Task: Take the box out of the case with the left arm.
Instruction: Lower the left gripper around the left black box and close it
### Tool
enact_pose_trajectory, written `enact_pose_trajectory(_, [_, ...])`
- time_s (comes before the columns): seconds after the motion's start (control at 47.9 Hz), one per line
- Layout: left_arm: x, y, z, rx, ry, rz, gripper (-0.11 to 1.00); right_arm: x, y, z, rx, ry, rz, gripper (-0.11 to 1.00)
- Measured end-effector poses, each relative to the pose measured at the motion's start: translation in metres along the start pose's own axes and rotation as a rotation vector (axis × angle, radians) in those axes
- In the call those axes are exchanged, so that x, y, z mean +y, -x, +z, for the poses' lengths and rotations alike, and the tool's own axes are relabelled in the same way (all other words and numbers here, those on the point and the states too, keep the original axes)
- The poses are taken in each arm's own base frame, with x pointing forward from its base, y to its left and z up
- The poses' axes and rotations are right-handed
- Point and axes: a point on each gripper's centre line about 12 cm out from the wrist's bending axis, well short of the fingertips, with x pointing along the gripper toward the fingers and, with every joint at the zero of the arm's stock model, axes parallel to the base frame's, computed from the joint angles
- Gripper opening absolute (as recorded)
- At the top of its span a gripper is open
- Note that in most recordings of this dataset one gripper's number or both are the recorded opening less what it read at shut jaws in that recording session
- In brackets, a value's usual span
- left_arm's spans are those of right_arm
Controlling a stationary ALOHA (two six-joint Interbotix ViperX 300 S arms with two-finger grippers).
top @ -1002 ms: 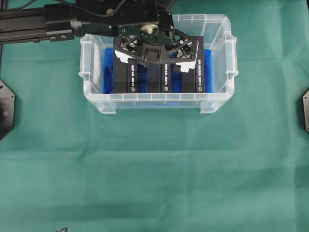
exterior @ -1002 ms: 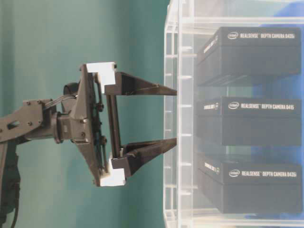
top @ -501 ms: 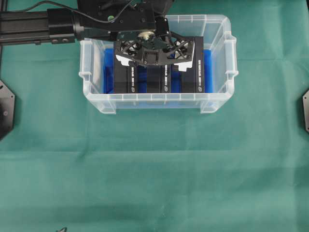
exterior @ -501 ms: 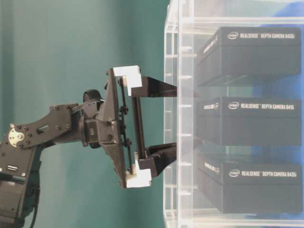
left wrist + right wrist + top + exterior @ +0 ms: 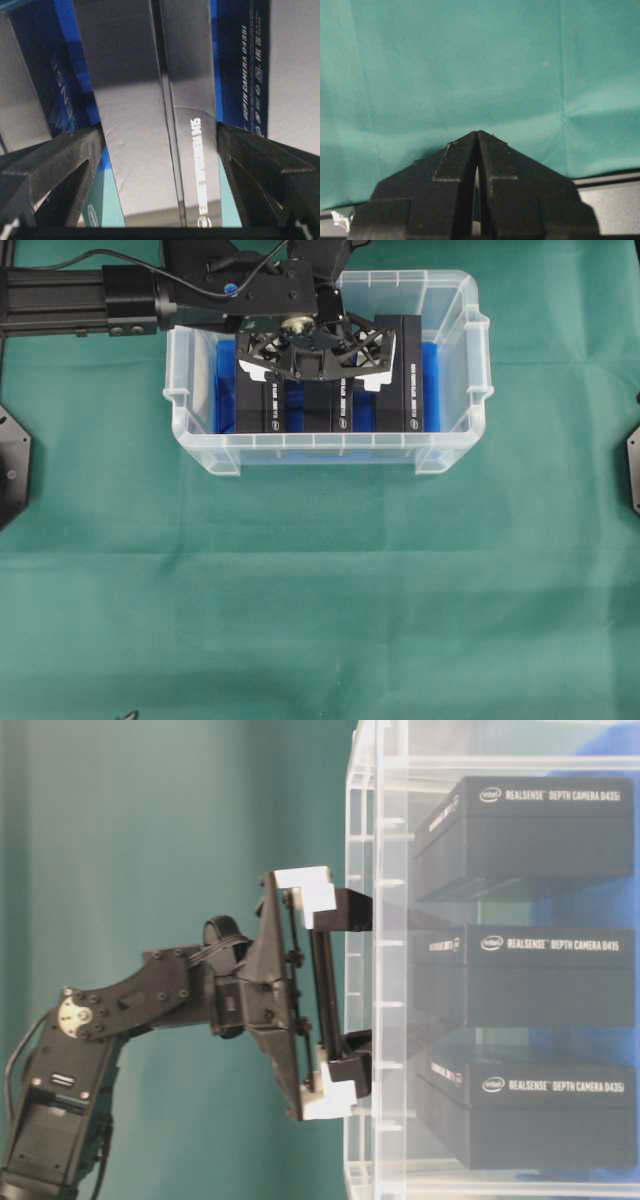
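Observation:
The clear case (image 5: 320, 443) with a blue floor stands at the back middle of the green cloth and holds three black boxes side by side. My left gripper (image 5: 318, 380) reaches down into it, open, with one finger on each side of the middle box (image 5: 335, 412). In the left wrist view the middle box (image 5: 150, 100) fills the gap between the fingers (image 5: 65, 155), whose tips lie close against its sides. From table level the left gripper (image 5: 372, 978) has its fingertips past the case wall (image 5: 365, 820), level with the middle box (image 5: 530, 975). The right gripper (image 5: 477, 132) is shut over bare cloth.
The left box (image 5: 262, 405) and right box (image 5: 410, 370) flank the middle one with narrow blue gaps between them. Black mounts sit at the left edge (image 5: 12, 465) and right edge (image 5: 632, 470) of the table. Green cloth (image 5: 320, 600) covers the front.
The left gripper has moved down into the case, still open; its fingertips went from above the boxes to either side of the middle box. The boxes have not moved.

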Motion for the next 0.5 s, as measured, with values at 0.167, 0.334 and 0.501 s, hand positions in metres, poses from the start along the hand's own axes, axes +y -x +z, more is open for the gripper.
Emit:
enact_pose_trajectory(0.167, [0.003,-0.007,-0.001,0.001,0.009,0.001,0.88,0.0,-0.002,0.0,-0.004,0.001,0.001,0.02])
enact_pose_trajectory(0.334, [0.006,-0.011,-0.002,0.003,0.007,0.007,0.88,0.001,-0.004,0.0,-0.007,0.001,0.002,0.02])
enact_pose_trajectory(0.501, [0.005,-0.016,-0.002,0.002,0.017,0.001,0.88,0.001,-0.004,0.001,-0.009,0.001,0.002,0.02])
